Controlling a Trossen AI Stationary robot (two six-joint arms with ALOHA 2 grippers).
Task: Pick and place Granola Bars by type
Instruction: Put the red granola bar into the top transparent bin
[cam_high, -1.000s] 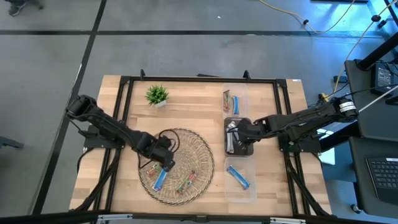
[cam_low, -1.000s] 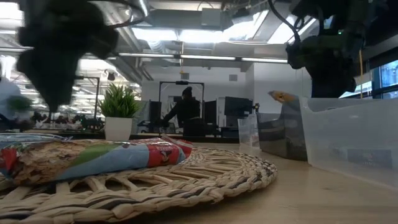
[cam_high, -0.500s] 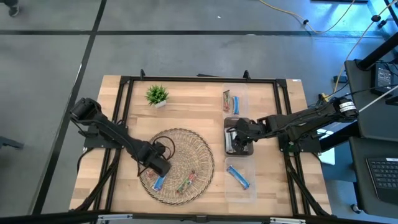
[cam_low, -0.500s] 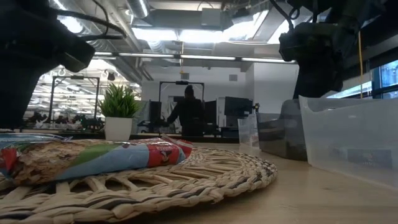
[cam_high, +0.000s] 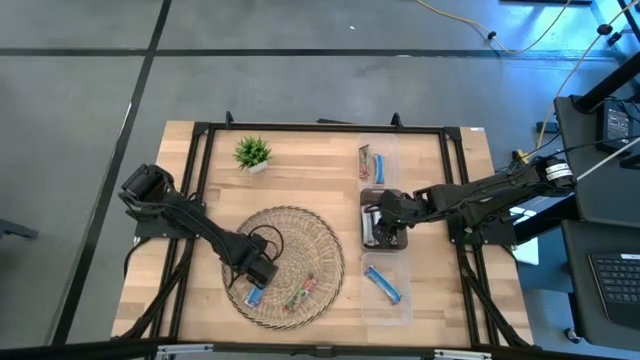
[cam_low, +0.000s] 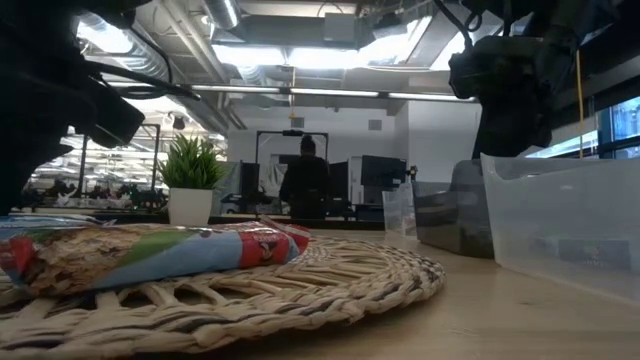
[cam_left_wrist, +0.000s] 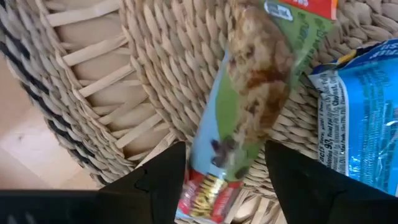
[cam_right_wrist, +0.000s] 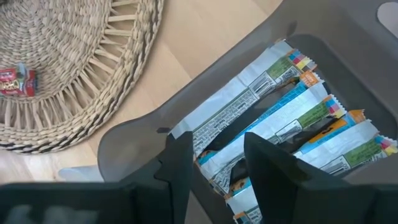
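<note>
My left gripper (cam_high: 256, 275) is open and low over the near-left part of the round wicker tray (cam_high: 305, 240). In the left wrist view its fingers stand on either side of the red end (cam_left_wrist: 208, 186) of a green and red granola bar (cam_left_wrist: 255, 106). A bright blue bar (cam_left_wrist: 364, 112) lies beside that bar, and another green and red bar (cam_high: 300, 293) lies on the tray's near part. My right gripper (cam_right_wrist: 221, 158) is open over the middle grey bin (cam_high: 383, 215), above several silver-white bars (cam_right_wrist: 280, 118) lying flat in it. My left gripper comes at the green and red bar straight down, its fingers (cam_left_wrist: 165, 171) along the sides of the bar's red end (cam_left_wrist: 211, 183). The bar lies flat on the wicker. Whether a finger touches it, I cannot tell.
Three bins stand in a row right of the tray: the far bin (cam_high: 372, 165) holds a green and red bar and a blue bar, and the near bin (cam_high: 383, 285) holds a blue bar. A small potted plant (cam_high: 252, 153) stands at the far left. A person (cam_low: 303, 185) stands in the room behind.
My left gripper has moved down and toward the table's near-left, onto the tray's near-left part. My right gripper has shifted slightly toward the tray over the middle bin. A bar end that showed above that bin's rim in the low view is gone from sight.
</note>
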